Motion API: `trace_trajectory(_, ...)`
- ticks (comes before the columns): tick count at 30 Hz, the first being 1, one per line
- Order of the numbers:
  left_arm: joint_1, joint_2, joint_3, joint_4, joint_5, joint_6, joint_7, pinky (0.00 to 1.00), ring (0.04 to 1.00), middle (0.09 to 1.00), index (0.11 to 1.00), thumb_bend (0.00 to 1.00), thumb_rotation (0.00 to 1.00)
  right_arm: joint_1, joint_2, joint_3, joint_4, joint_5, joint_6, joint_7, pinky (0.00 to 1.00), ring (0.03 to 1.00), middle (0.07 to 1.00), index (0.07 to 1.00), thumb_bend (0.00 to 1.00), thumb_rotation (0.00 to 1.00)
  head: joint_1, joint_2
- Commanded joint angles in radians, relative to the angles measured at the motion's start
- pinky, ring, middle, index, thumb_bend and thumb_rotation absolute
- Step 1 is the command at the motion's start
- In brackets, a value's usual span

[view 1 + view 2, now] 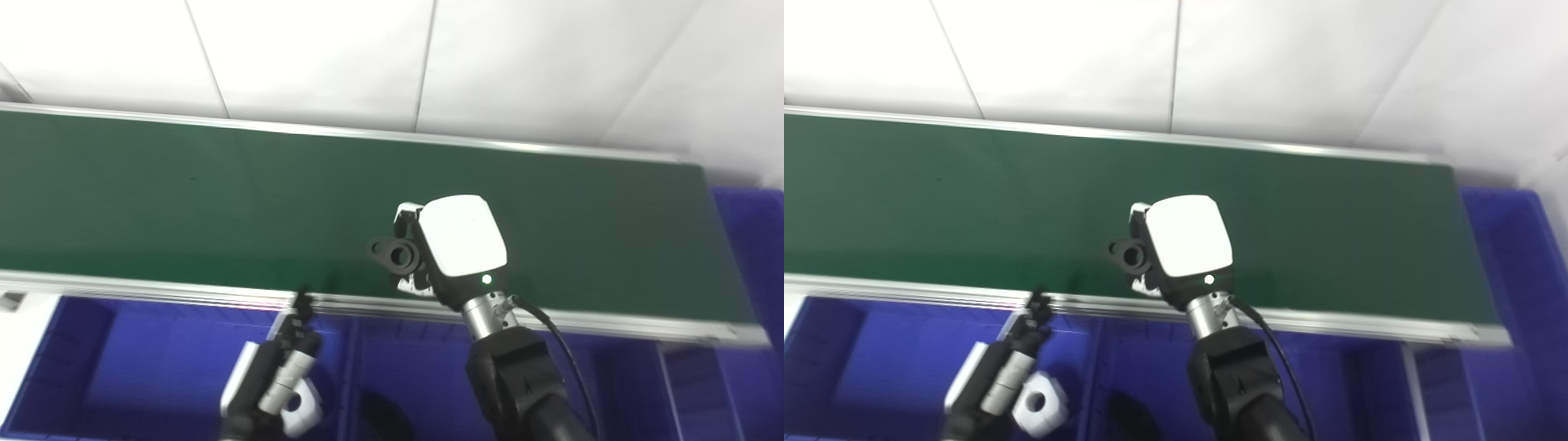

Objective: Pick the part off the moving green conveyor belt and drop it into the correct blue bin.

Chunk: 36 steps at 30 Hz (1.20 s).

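Green belt (184,196), blue bins (153,361), blk part (397,255).

The right hand (456,245) grips a black part (397,254) over the green conveyor belt (184,202).

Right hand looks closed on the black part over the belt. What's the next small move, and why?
Probably lift the right hand a little and start drawing it back toward the blue bins. Its fingers appear wrapped on the black part, which sits above the green belt, near the front rail.
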Motion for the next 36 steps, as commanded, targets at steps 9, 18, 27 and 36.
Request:
trace_trajectory(9, -0.048, 0.018, 0.052, -0.083, -0.077, 0.078, -0.029, 1.0, 1.0, 1.0, 1.0, 0.67, 0.7, 0.245, 0.025, 0.002, -0.13, -0.113, -0.093, 0.018, 0.05, 0.099, 0.172, 0.48, 0.52, 0.13, -0.034, 0.051)
trace_trajectory(18, -0.058, 0.021, 0.053, -0.11, -0.067, 0.117, -0.026, 1.0, 1.0, 1.0, 1.0, 0.69, 0.69, 0.302, -0.012, -0.021, -0.036, -0.089, -0.106, 0.022, 0.04, 0.094, 0.168, 0.478, 0.52, 0.13, -0.024, 0.078)
trace_trajectory(27, -0.052, 0.008, 0.051, -0.117, -0.08, 0.123, -0.023, 1.0, 1.0, 1.0, 1.0, 0.68, 0.68, 0.301, -0.018, -0.076, 0.072, -0.09, -0.071, 0.076, 0.09, 0.154, 0.233, 0.48, 0.52, 0.15, -0.002, 0.078)
trace_trajectory(36, -0.045, 0.001, 0.049, -0.117, -0.072, 0.12, -0.021, 1.0, 1.0, 1.0, 1.0, 0.69, 0.67, 0.313, 0.001, -0.095, 0.078, -0.198, -0.077, 0.18, 0.41, 0.522, 0.644, 0.741, 1.0, 0.68, 0.015, 0.077)
